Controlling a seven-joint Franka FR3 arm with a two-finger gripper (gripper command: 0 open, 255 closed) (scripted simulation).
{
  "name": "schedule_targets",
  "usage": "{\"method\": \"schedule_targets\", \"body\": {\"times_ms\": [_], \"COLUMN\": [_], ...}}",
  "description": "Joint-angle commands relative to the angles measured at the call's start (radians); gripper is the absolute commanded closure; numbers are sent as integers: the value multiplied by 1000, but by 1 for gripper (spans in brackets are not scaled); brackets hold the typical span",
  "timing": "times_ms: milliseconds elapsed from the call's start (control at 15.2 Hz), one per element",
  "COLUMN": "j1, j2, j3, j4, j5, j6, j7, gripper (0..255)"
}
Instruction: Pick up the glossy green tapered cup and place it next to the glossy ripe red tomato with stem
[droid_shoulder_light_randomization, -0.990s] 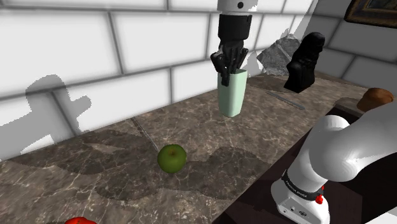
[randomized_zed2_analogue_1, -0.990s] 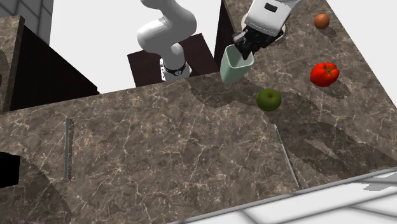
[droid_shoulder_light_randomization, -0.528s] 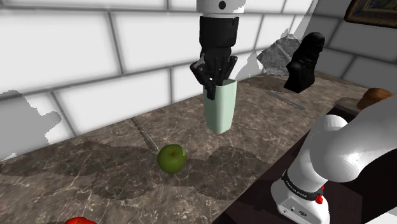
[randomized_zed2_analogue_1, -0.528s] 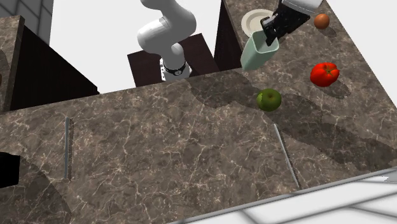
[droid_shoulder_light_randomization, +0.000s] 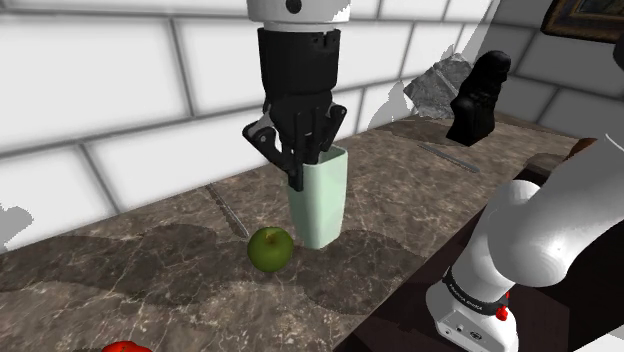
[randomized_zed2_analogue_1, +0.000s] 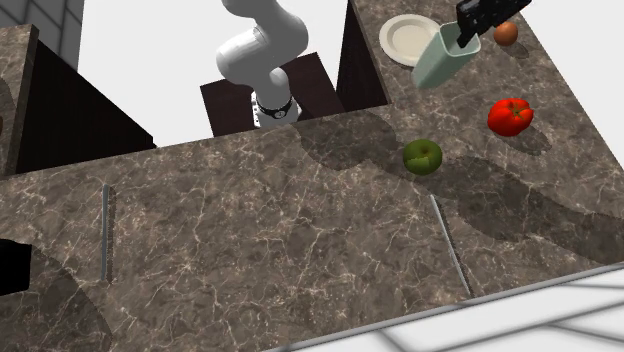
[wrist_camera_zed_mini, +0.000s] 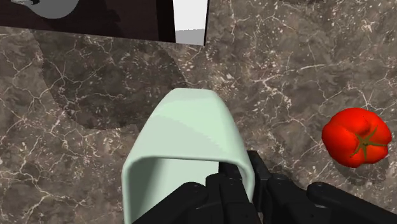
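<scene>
Clamped the pale green tapered cup (droid_shoulder_light_randomization: 320, 205) by its rim in the black gripper (droid_shoulder_light_randomization: 299, 172), jaws closed on the cup's wall, one finger inside the mouth and the other outside (plainest from the wrist view, with the fingers (wrist_camera_zed_mini: 226, 191) pinching the near rim). Held it mouth up, close to upright in the shoulder view and leaning in the second exterior view. Hung it over the dark marbled counter (droid_shoulder_light_randomization: 150, 270), off the surface rather than resting on it. Had it just beside a green apple (droid_shoulder_light_randomization: 270, 249) in the shoulder view, toward that view's right, with no contact between them. Held it apart from the red tomato (randomized_zed2_analogue_1: 510, 116) as well, neither touching nor right beside it. Found the tomato lying on bare counter off to one side of the gripper in the wrist view, stem showing, clear of the cup. Saw the apple between cup and tomato in the shoulder view, the tomato cut by that view's lower edge. Noted the cup drawn across the edge of a pale plate (randomized_zed2_analogue_1: 398, 38) in the second exterior view, with a small brown round thing (randomized_zed2_analogue_1: 506, 33) near the plate (too small to name). Noted a black figure (droid_shoulder_light_randomization: 478, 97) at the back of the counter by the white tiled wall (droid_shoulder_light_randomization: 100, 70), and a grey crumpled shape (droid_shoulder_light_randomization: 435, 85) just beside it. Traced the white arm (droid_shoulder_light_randomization: 530, 235) up from the shoulder view's lower right.
</scene>
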Motion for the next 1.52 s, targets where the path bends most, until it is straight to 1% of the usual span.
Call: {"method": "schedule_targets", "body": {"times_ms": [0,264,396,528,594,726,858,924,1452], "j1": [7,29,51,89,115,186,282,339,273], "j2": [58,195,280,377,429,538,648,706,645], "j3": [55,162,216,263,283,309,313,309,310], "j4": [50,172,244,325,370,470,589,660,471], "j5": [-12,-72,-122,-188,-226,-309,-392,-435,-387], "j6": [11,17,15,5,-3,-29,-67,-93,48], "j7": [70,209,287,369,411,490,559,589,569], "gripper": [255,255,255,255,255,255,255,255,255]}}
